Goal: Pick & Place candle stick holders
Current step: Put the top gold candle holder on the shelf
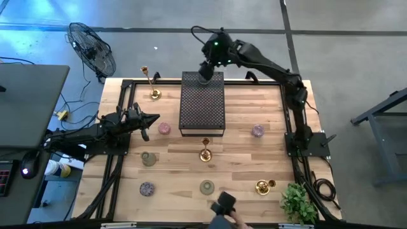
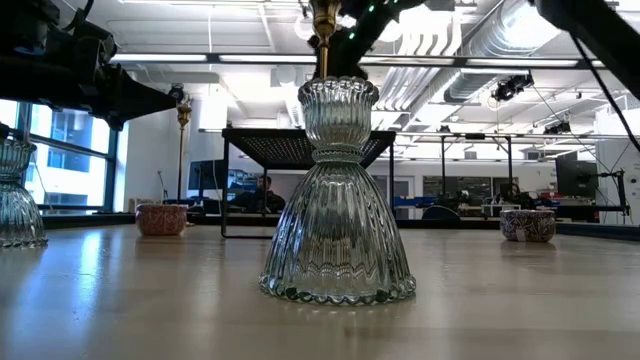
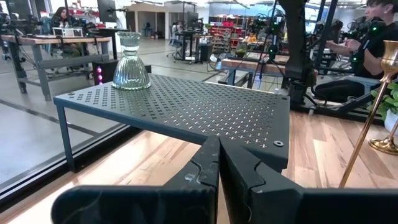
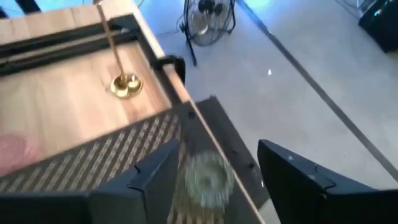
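Hovering over the dotted box's [image 1: 203, 105] far end, the right gripper [image 4: 214, 171] is closing its fingers around an upright glass holder [image 4: 207, 178]; the left gripper [image 1: 147, 121] is waiting closed.

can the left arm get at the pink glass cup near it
Probably yes: the pink glass cup sits on bare wood just beyond the shut left hand, nothing between, though the hand must open first.

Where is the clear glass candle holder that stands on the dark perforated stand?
In the left wrist view the clear glass holder stands upright at a far corner of the dark perforated stand; in the right wrist view it sits between the right gripper's open fingers.
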